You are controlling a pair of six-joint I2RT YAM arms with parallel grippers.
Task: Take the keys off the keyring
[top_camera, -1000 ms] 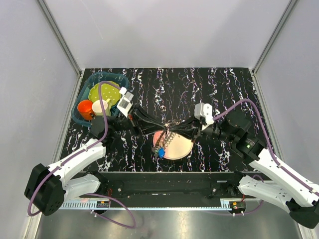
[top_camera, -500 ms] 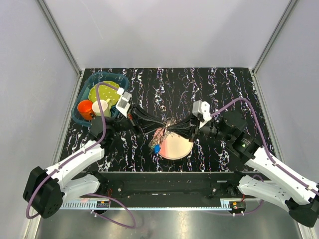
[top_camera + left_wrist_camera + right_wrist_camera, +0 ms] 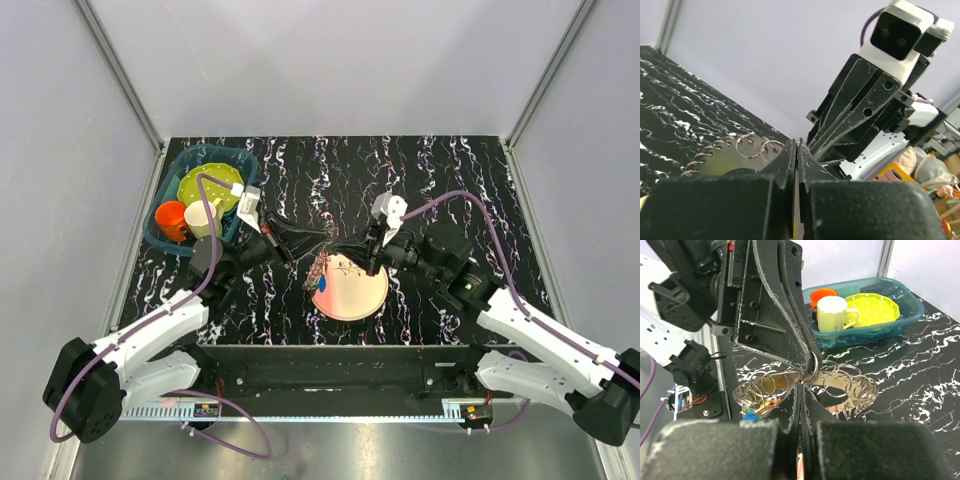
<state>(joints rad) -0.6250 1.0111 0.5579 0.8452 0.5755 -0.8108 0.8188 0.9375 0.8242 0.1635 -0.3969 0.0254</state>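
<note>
The keyring (image 3: 335,264), a thin silvery ring strung with many small split rings, hangs in the air between both grippers, above the far-left rim of the pink plate (image 3: 352,293). It also shows in the right wrist view (image 3: 850,390) and in the left wrist view (image 3: 735,152). The keys (image 3: 320,282) dangle from its left side, one with a blue head; coloured heads show in the right wrist view (image 3: 756,411). My left gripper (image 3: 322,238) is shut on the keyring from the left. My right gripper (image 3: 343,250) is shut on it from the right, tip to tip with the left.
A teal basket (image 3: 168,190) at the back left holds an orange cup (image 3: 171,219), a pale mug (image 3: 201,217) and a yellow dotted plate (image 3: 206,186). It also shows in the right wrist view (image 3: 900,295). Grey walls enclose the black marbled table (image 3: 450,180).
Both grippers have moved away from the front edge, carrying the keyring. The key bunch has come down and now hangs off the plate's left rim.
</note>
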